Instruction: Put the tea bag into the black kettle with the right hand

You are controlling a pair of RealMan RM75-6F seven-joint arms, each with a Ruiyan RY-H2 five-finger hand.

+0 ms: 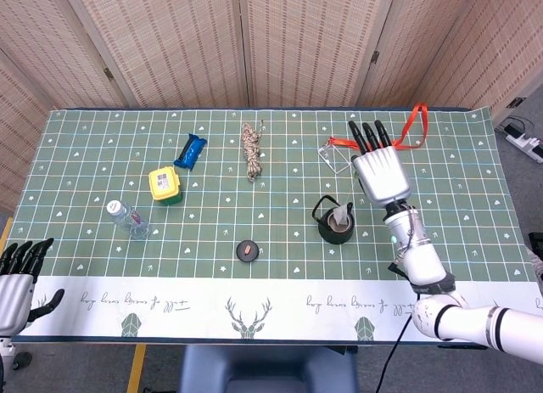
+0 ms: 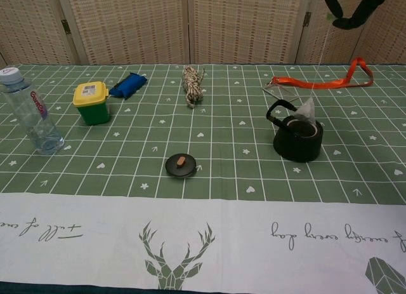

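Note:
The black kettle stands open-topped right of the table's middle. The pale tea bag hangs on its string at the kettle's mouth, its lower edge at the rim. My right hand hovers just behind and right of the kettle, fingers pointing away, holding the string. In the chest view only its dark fingers show at the top edge. The left hand rests at the near left corner, fingers apart and empty.
The kettle's lid lies left of the kettle. An orange lanyard with a clear card holder lies behind it. Further left are a coiled rope, a blue packet, a yellow-lidded tub and a water bottle.

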